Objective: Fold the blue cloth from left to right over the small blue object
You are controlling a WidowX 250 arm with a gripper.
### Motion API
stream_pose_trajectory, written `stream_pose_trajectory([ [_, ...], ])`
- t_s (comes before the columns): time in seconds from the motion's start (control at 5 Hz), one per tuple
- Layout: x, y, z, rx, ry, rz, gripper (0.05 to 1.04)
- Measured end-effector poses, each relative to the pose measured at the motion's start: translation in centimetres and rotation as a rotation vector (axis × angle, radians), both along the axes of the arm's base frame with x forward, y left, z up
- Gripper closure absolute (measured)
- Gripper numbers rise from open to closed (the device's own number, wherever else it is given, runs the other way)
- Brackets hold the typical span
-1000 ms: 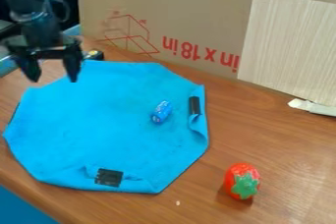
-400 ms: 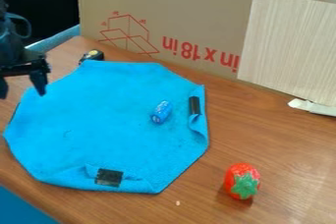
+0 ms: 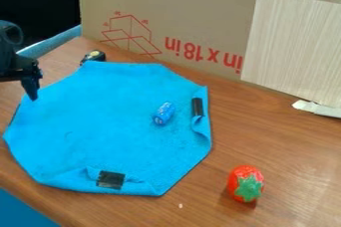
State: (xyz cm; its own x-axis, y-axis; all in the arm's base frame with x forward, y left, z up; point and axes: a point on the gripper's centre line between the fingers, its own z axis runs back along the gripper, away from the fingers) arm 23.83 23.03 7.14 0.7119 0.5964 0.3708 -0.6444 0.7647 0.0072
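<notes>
Currently, black angular gripper: at left of view, seemingly between handling steps; partly cut off, grip state impossible to tell.
Bright-blue many-sided fabric cloth: spread on brown wooden table; next move, if on cloth, calling for approach to border.
Turned-over edges: undersides hidden.
Small blue cylinder: lying on cloth.
Dark yellow-topped object: at far border, hard to identify.

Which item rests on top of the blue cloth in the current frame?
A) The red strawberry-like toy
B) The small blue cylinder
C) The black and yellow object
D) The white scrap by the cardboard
B: the small blue cylinder lies on the blue cloth, while the red strawberry-like toy sits apart from it on the wooden table.
</notes>
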Motion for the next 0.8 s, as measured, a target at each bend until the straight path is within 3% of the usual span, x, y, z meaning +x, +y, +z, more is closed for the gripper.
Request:
stream_pose_trajectory([
  [0.4,-0.3,-1.3,-3.5,0.044,0.054,-0.007,0.083],
  [0.6,-0.3,-1.2,-3.5,0.054,0.047,-0.017,0.169],
  [0.8,-0.4,-1.3,-3.7,0.035,0.034,-0.019,0.413],
])
